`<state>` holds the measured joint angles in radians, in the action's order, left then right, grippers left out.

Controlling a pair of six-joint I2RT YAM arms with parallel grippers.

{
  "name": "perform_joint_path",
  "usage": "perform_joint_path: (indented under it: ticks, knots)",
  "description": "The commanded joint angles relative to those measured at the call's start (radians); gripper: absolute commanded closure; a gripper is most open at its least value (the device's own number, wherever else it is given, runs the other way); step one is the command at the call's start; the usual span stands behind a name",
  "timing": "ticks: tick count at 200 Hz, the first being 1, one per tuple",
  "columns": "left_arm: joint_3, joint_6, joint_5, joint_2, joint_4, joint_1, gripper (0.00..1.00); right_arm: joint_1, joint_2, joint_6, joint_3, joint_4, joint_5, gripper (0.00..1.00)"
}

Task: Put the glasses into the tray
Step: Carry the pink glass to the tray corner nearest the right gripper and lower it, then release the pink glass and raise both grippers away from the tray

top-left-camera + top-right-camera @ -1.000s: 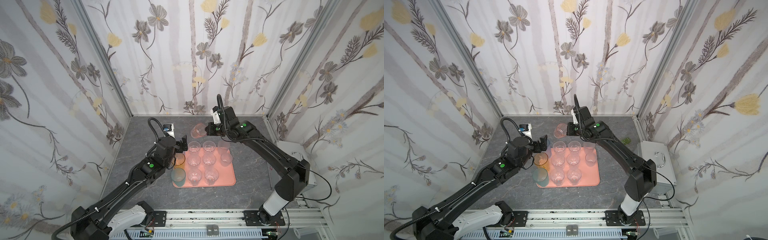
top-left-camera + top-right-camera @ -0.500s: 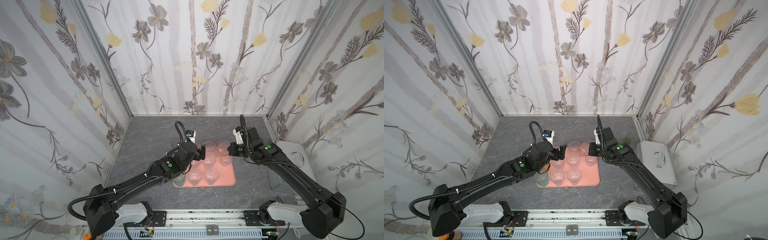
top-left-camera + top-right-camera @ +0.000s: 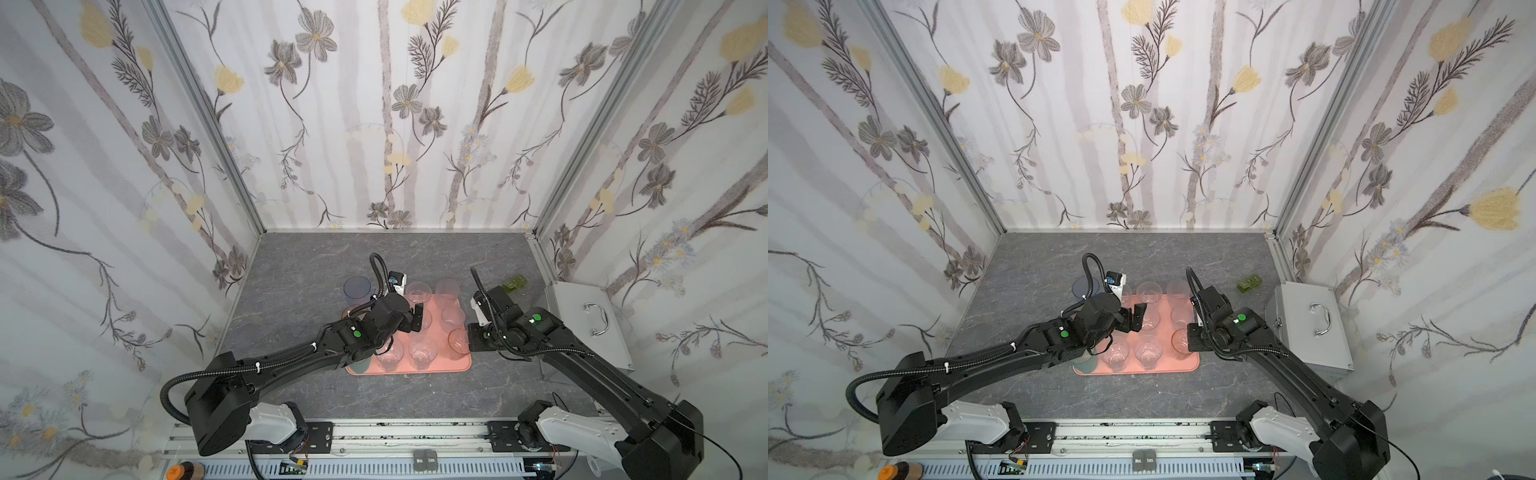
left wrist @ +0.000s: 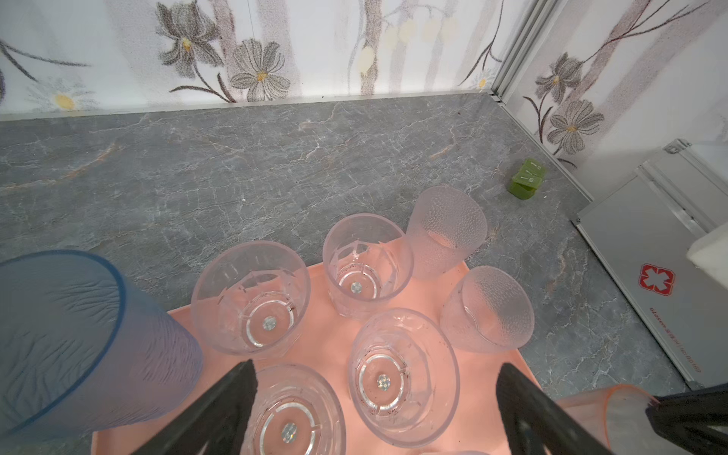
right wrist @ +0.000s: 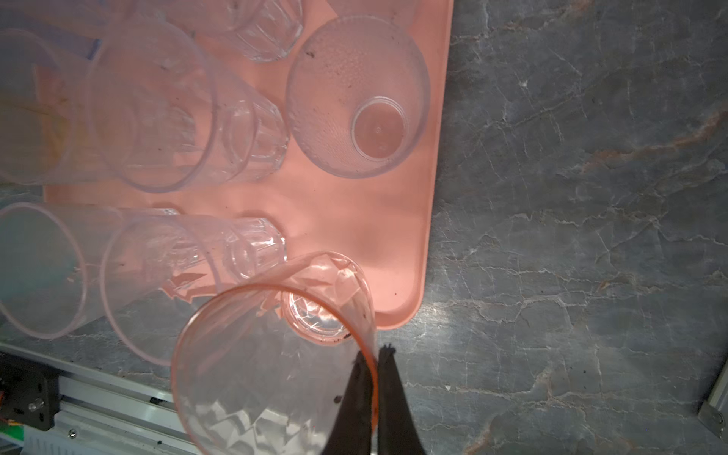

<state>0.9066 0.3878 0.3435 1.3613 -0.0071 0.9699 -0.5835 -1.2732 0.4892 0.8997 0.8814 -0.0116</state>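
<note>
The right tool [image 5: 374, 350] is pinched shut on the thin wall of a pink-tinted faceted glass [image 5: 236, 374], with one finger inside the rim and one outside. That glass stands upright with its mouth up and its long axis vertical. Its base is at the near right corner of the tray [image 5: 354, 220], though I cannot tell whether it rests on the tray or hangs just above it. The left tool [image 4: 376, 364] is spread wide and grips nothing. It hovers over the middle of the tray, above the clear glasses [image 4: 252, 299]. The salmon tray lies flat on the grey counter [image 3: 299, 291] between the two arms, its long sides running left to right. It holds rows of upright tumblers, all with mouths up. Four clear ones show in the left wrist view. Two frosted glasses [image 4: 488, 307] stand along the right side, the farther of them at the far right corner. A teal glass [image 3: 361, 365] sits at the near left corner, partly hidden under the left arm. A tall blue glass [image 3: 356, 291] stands upright at the tray's far left corner. A small green block [image 3: 514, 284] and a metal box [image 3: 582, 324] lie on the counter to the right, well apart from the tray.
</note>
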Motion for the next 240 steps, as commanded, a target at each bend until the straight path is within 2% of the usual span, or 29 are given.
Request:
perform_joint_path:
  ticks: [1,62,107,133,163,195,221,240]
  knots:
    - [-0.005,0.016,-0.01,0.01,0.053,0.001,0.02,-0.005,-0.026,0.013,-0.013,-0.03,-0.059,0.97]
    - [-0.029,0.013,0.001,0.001,0.068,0.003,0.02,-0.032,-0.14,0.004,-0.013,-0.111,-0.112,0.96]
    - [-0.04,0.002,0.01,0.002,0.073,0.003,0.02,-0.044,-0.176,0.011,-0.039,-0.15,-0.112,0.95]
    - [-0.043,-0.001,0.013,0.0,0.075,0.003,0.01,-0.05,-0.189,0.015,-0.046,-0.16,-0.091,0.9]
    - [-0.059,-0.032,0.039,-0.021,0.075,0.001,0.01,-0.045,-0.166,0.016,-0.011,-0.143,-0.024,0.72]
    - [-0.088,-0.134,0.085,-0.096,0.075,-0.024,0.0,0.026,-0.099,-0.005,0.097,-0.111,0.016,0.63]
    - [-0.123,-0.212,0.086,-0.226,0.074,-0.105,0.0,0.108,-0.013,-0.013,0.17,-0.156,-0.125,0.52]
    - [-0.159,-0.26,0.066,-0.318,0.073,-0.202,0.0,0.173,0.063,-0.043,0.111,-0.337,-0.293,0.39]
